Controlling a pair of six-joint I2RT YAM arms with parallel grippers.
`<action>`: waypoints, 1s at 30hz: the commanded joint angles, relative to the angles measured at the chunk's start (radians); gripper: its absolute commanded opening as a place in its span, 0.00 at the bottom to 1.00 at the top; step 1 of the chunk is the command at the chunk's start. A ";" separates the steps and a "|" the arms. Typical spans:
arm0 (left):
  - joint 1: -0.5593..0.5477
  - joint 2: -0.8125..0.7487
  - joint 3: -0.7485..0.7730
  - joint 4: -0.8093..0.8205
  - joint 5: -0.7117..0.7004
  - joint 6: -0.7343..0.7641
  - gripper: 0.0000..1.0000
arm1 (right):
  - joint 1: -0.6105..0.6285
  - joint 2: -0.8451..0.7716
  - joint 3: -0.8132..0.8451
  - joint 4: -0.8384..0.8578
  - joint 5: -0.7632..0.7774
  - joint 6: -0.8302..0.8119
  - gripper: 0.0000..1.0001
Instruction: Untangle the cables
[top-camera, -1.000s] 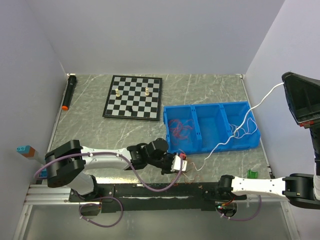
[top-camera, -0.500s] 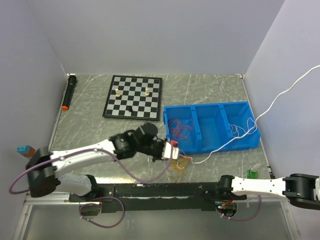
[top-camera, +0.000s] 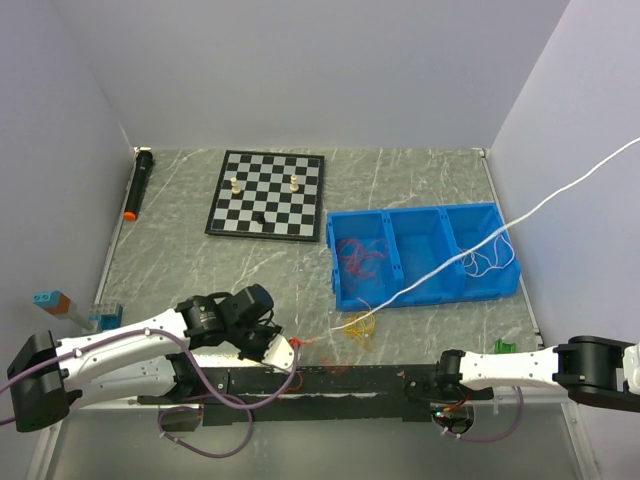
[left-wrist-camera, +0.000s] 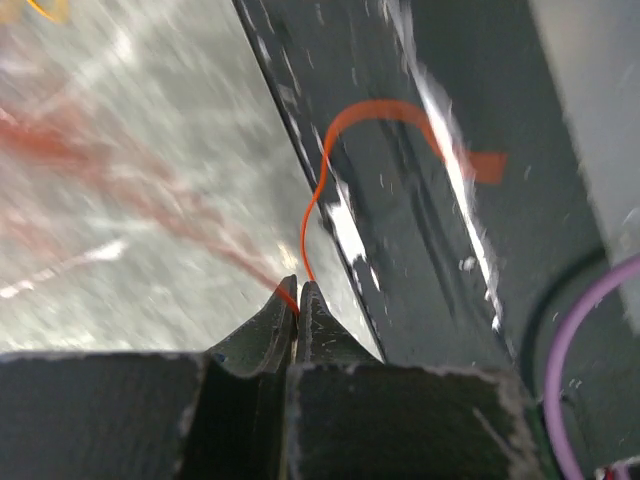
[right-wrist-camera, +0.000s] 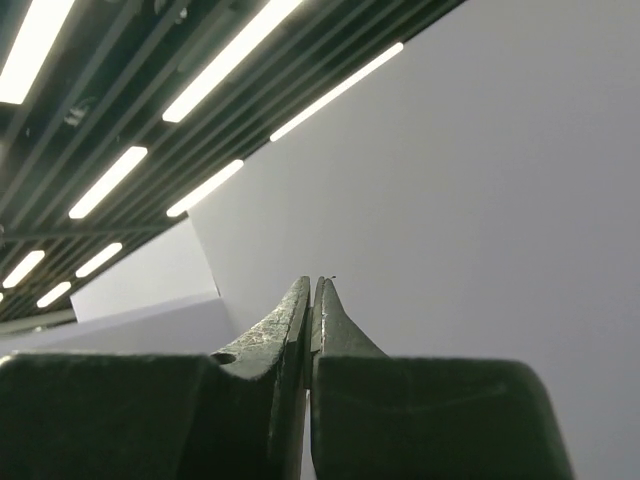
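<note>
Our left gripper (left-wrist-camera: 298, 292) is clamped at its tips on the orange cable (left-wrist-camera: 390, 104) at the near edge of the table (top-camera: 180, 270); our right gripper (right-wrist-camera: 313, 285) is pressed together, no cable visible in it. The white cable (top-camera: 560, 192) runs taut from the tangle (top-camera: 357, 327) near that edge, over the bin (top-camera: 420, 212), off right. Pulling both ways may tighten the knot or slip the orange cable free.

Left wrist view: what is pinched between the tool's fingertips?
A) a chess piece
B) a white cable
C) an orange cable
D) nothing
C: the left tool is shut on a thin orange cable, which curls up and away from its tips.
</note>
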 joint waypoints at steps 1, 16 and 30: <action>0.015 -0.020 -0.048 -0.020 -0.085 0.106 0.01 | -0.001 0.017 0.096 0.039 -0.032 -0.012 0.00; 0.035 -0.046 -0.123 0.011 -0.152 0.093 0.01 | -0.001 0.045 0.140 0.047 -0.098 0.030 0.00; 0.087 0.022 0.494 -0.165 0.032 -0.004 0.01 | -0.001 0.100 0.071 0.087 -0.106 -0.068 0.00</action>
